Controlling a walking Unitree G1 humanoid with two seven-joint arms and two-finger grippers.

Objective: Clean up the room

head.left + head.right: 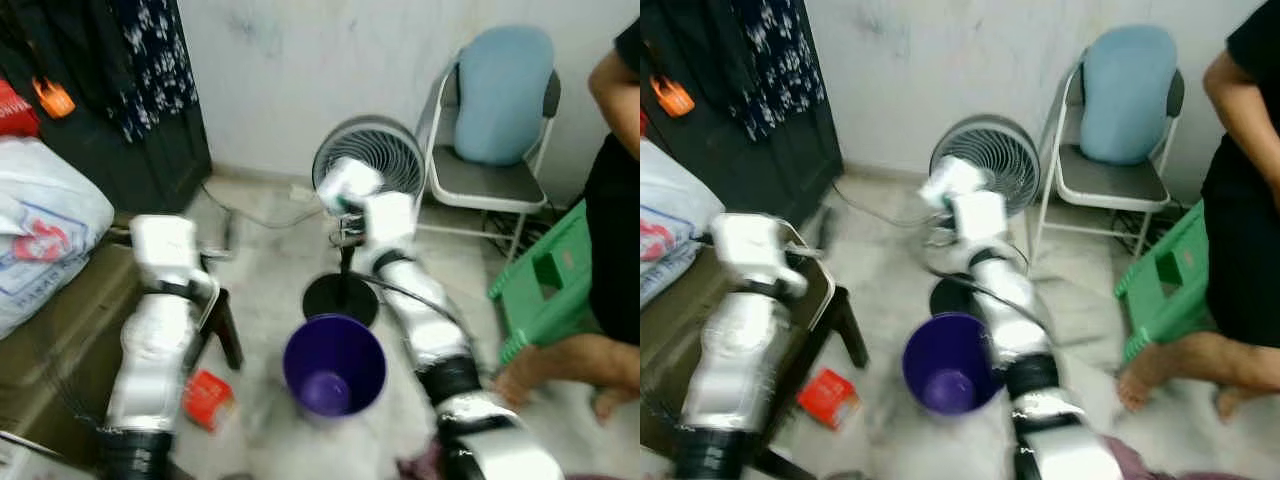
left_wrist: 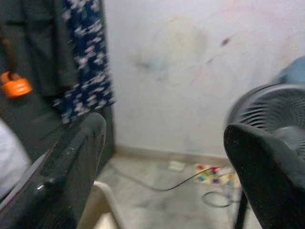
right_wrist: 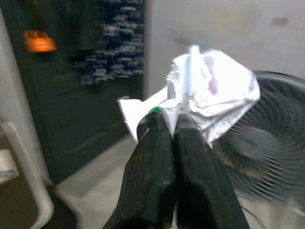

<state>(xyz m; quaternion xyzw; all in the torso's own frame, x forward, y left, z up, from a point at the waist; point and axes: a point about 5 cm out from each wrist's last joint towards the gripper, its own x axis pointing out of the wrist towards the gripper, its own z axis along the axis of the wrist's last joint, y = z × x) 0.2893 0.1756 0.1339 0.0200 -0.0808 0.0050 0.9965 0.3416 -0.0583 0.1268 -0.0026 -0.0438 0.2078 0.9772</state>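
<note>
Right wrist view: right gripper (image 3: pixel 172 125) jaws clamped on crumpled paper (image 3: pixel 209 98), raised before fan (image 1: pixel 368 160), above purple bin (image 1: pixel 333 365) on floor. Print unreadable. Left gripper (image 2: pixel 162 138) jaws apart, empty.

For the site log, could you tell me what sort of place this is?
Probably a lived-in room of a home: a standing fan, a folding chair by the wall, hanging clothes and a purple bin on the floor.

Right gripper (image 3: pixel 172 125) pinched closed, raised; left gripper (image 2: pixel 162 143) seemingly spread apart
</note>
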